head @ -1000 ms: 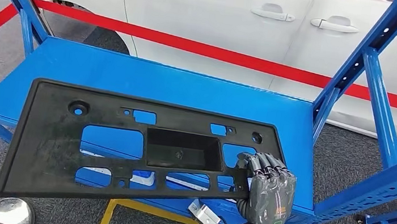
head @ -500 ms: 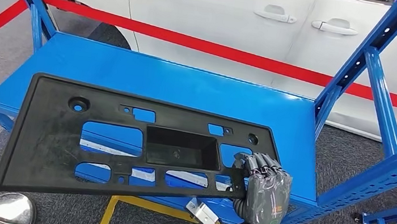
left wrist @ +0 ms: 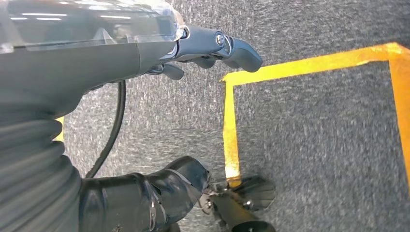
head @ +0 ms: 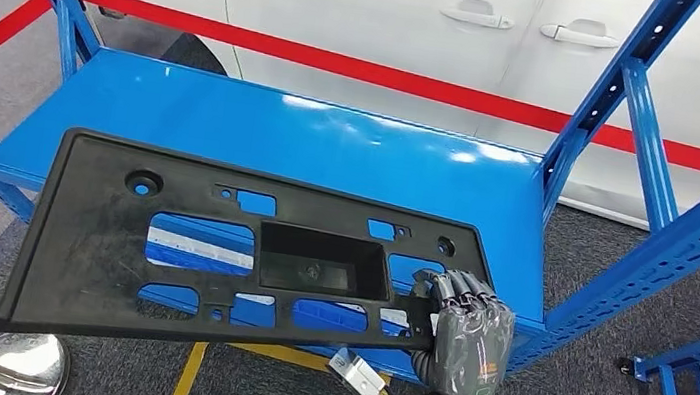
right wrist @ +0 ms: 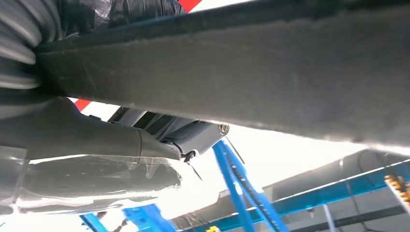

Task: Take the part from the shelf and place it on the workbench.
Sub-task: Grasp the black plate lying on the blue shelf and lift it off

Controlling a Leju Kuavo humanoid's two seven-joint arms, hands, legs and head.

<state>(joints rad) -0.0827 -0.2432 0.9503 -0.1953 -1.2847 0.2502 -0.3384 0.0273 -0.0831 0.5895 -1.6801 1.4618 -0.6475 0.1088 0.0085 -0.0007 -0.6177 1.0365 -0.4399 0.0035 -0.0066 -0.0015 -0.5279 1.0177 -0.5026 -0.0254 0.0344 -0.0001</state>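
Note:
The part [head: 97, 257] is a wide black plastic panel with several cut-outs and a box-shaped recess in its middle. It hangs roughly level over the front half of the blue shelf [head: 332, 145]. My right hand [head: 468, 348] grips its near right corner, fingers curled over the right end. In the right wrist view the part's dull underside [right wrist: 270, 72] runs across below the thumb [right wrist: 96, 140]. My left hand [left wrist: 193, 111] hangs over the carpet with thumb [left wrist: 232, 46] and dark fingers [left wrist: 159, 193] apart, holding nothing.
Blue uprights [head: 610, 99] frame the shelf at its right and left ends. A white car [head: 398, 22] and a red barrier tape [head: 342, 64] lie behind it. A chrome stanchion base [head: 13, 363] stands at the lower left, with yellow floor tape [left wrist: 229, 125] below.
The whole picture has shifted slightly, so the camera moved. The part stays in my right hand's grip, in much the same place over the shelf.

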